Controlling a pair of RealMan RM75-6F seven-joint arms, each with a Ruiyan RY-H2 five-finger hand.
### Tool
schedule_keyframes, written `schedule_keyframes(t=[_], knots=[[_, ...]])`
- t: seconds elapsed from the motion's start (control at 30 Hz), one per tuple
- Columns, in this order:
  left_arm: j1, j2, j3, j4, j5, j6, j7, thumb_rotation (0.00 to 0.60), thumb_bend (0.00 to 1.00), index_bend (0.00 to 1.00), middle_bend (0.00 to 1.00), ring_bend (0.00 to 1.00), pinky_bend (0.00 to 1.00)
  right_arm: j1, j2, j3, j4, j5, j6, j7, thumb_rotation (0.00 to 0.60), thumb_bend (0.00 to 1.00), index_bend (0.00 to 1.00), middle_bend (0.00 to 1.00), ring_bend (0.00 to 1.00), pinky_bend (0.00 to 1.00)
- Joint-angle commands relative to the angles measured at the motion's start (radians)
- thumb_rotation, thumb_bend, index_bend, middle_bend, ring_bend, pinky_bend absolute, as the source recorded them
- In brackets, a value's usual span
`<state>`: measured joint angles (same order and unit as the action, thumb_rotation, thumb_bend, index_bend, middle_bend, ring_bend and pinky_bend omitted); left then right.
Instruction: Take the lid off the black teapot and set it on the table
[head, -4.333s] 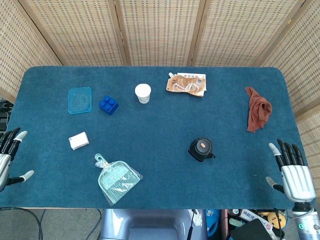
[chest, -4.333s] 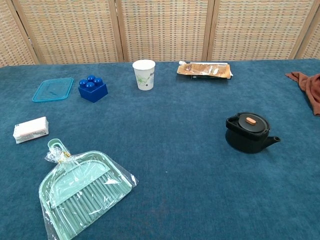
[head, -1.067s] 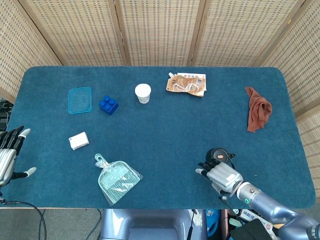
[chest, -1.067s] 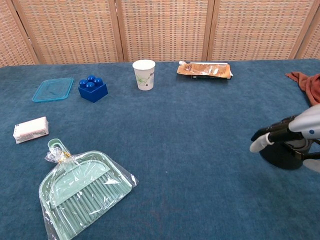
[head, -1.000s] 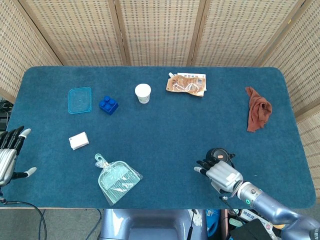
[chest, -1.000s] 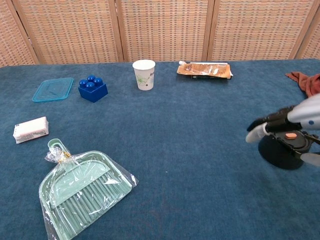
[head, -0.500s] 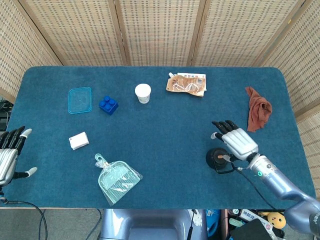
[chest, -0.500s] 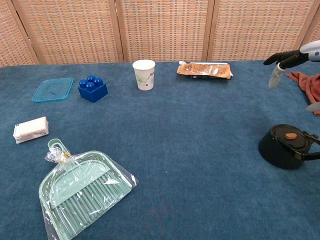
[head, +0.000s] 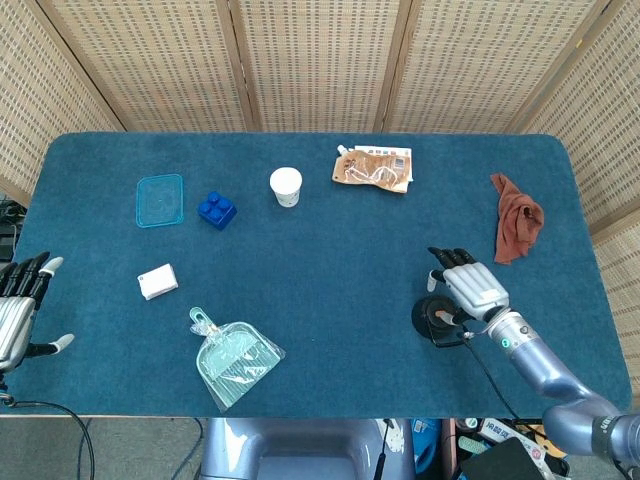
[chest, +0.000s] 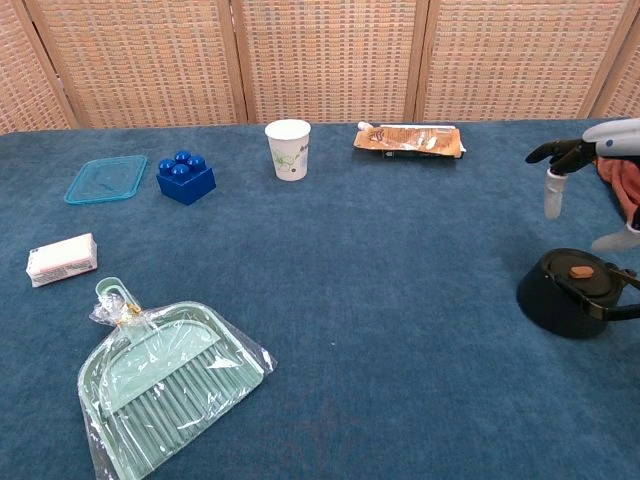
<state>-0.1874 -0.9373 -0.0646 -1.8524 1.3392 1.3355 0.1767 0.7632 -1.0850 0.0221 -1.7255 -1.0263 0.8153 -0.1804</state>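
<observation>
The black teapot (head: 434, 321) stands near the table's front right, its lid (chest: 573, 275) with an orange knob (chest: 580, 271) seated on it. In the chest view the teapot (chest: 570, 297) sits low at the right edge. My right hand (head: 470, 286) hovers just behind and above the pot with its fingers spread and nothing in it. The chest view shows that hand (chest: 590, 148) above the pot, its thumb hanging down beside the lid without touching it. My left hand (head: 14, 312) stays off the table's left edge, fingers apart and holding nothing.
A rust cloth (head: 517, 228) lies behind the right hand. A brown pouch (head: 374, 168), paper cup (head: 286, 186), blue brick (head: 217, 210) and light blue lid (head: 160, 200) line the back. A white box (head: 157, 282) and bagged green dustpan (head: 232, 359) lie front left.
Earlier my right hand rose off the teapot, swung behind it, and has now dipped slightly toward it. The pot sits further right and nearer the front than at the start.
</observation>
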Motion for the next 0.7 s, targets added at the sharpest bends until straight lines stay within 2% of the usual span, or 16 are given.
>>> schedule_keyframes(t=[0.03,0.37,0.7], knots=[[0.0,0.001,0.0,0.0,0.0,-0.001,-0.002,0.6,0.12,0.0,0.0,0.0,0.0,-0.005,-0.019,0.002,0.006,0.014,0.007,-0.02,0.6,0.39,0.45,0.02,0.0,0.07],[-0.001,0.002,0.0,0.001,0.0,-0.002,-0.006,0.6,0.12,0.0,0.0,0.0,0.0,-0.02,-0.07,-0.006,0.053,0.022,-0.003,-0.04,0.6,0.46,0.49,0.03,0.0,0.07],[-0.004,0.002,0.001,0.001,-0.005,-0.007,-0.004,0.6,0.12,0.0,0.0,0.0,0.0,-0.055,-0.096,-0.017,0.104,-0.035,0.008,-0.014,0.6,0.46,0.49,0.03,0.0,0.07]])
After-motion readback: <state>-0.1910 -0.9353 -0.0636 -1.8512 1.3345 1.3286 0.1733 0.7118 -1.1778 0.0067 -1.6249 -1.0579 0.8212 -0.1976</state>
